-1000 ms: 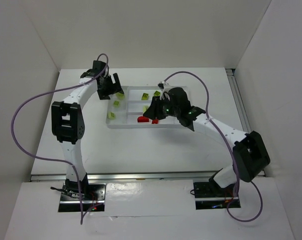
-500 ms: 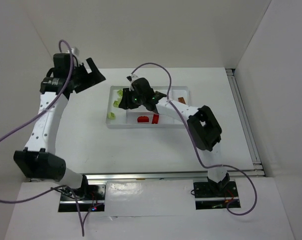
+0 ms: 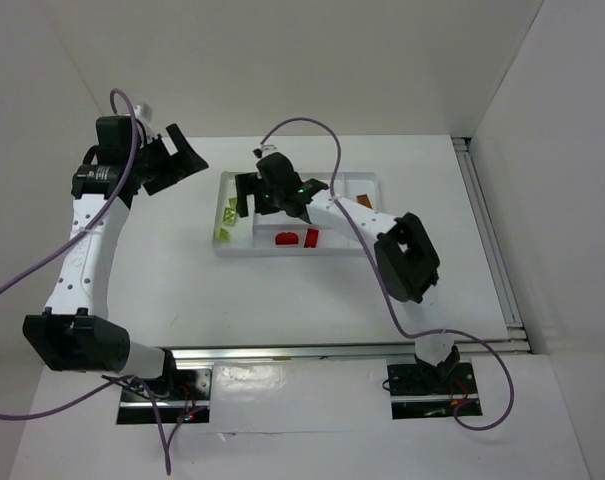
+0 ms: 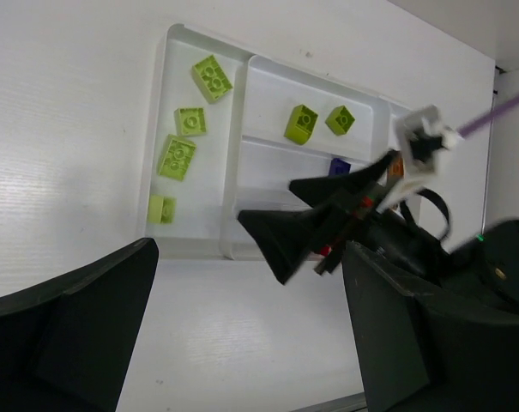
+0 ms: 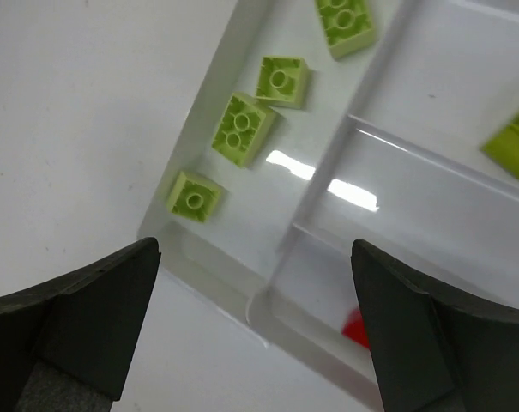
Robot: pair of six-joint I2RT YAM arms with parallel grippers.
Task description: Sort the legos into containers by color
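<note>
The white tray (image 3: pixel 282 252) (image 4: pixel 160 112) (image 5: pixel 195 120) lies mid-table. Several lime legos (image 4: pixel 177 157) (image 5: pixel 241 129) (image 3: pixel 223 233) lie in its left compartment. Two more lime ones (image 4: pixel 301 122) sit in the upper middle compartment. Two red legos (image 3: pixel 285 238) rest in the front compartment, and an orange one (image 3: pixel 363 200) is at the right. My right gripper (image 3: pixel 257 203) (image 5: pixel 255 257) hovers open over the tray's left end, holding nothing. My left gripper (image 3: pixel 187 158) (image 4: pixel 249 257) is open and empty, raised to the left of the tray.
White walls enclose the table at the back and on both sides. A metal rail (image 3: pixel 487 230) runs along the right edge. Purple cables (image 3: pixel 302 125) loop over both arms. Bare table lies in front of the tray.
My right arm swung from the tray's middle to its left end, and its jaws went from partly open to fully open. My left arm pulled away from the tray to the far left.
</note>
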